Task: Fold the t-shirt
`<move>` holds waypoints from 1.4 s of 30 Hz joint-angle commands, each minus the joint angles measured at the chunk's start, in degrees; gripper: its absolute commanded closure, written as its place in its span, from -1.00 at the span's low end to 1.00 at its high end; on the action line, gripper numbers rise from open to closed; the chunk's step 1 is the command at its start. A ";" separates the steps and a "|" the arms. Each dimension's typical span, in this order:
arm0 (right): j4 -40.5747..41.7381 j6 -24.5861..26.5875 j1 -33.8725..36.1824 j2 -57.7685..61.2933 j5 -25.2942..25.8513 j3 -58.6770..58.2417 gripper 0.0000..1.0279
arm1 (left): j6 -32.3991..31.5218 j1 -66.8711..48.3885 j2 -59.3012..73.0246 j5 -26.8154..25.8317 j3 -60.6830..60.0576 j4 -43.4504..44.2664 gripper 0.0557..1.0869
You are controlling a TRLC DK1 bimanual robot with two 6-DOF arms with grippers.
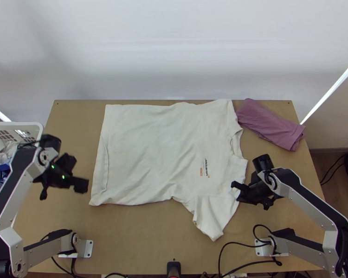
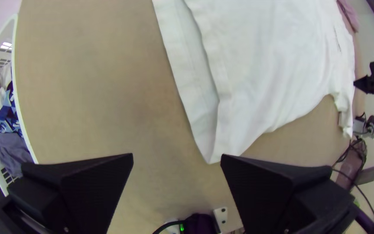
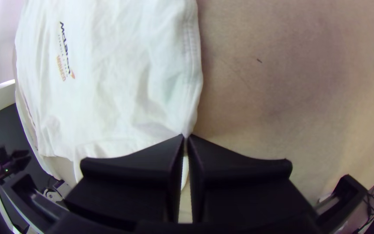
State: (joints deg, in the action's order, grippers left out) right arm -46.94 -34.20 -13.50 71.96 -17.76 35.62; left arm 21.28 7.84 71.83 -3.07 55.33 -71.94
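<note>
T-shirt's place: the off-white cotton t-shirt (image 1: 151, 148) is lying spread over the middle of the light wooden table (image 1: 141, 241), reaching up to the far edge.
Direction: its long axis is running from left to right across the table, the hem (image 1: 98, 178) facing left and the collar (image 1: 237, 141) facing right. The near sleeve (image 1: 211, 215) is pointing slantwise toward the near edge; how the far sleeve is lying is hard to tell.
Look: the chest is facing up, showing a small dark and orange print (image 1: 205, 168) toward the collar end. The body is lying mostly flat with shallow wrinkles. At the hem, the upper layer is sitting back from the lower one, baring a strip of it, and both are coming together at the near corner.
Right gripper: the right gripper (image 1: 235, 186) is pinching the shirt's edge by the shoulder, between collar and near sleeve, its black fingers drawn together and creases meeting at their tips.
Left gripper: the left gripper (image 1: 62, 189) is hanging wide apart over the table's left side, near the hem and holding nothing.
Mauve cloth: a folded mauve cloth (image 1: 271, 123) is lying at the far right corner, right beside the shirt.
Basket: a white plastic laundry basket (image 1: 32, 127) is standing at the left edge, holding white, blue-patterned and grey cloths.
</note>
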 commanded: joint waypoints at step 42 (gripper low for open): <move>0.97 0.45 -0.13 -1.83 1.67 -0.99 0.94 | 4.47 -18.12 -5.48 1.49 -16.57 14.20 0.91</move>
State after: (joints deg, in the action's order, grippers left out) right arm -46.68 -34.20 -13.50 71.77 -17.30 35.62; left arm 26.37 -10.28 66.48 -1.02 39.51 -58.00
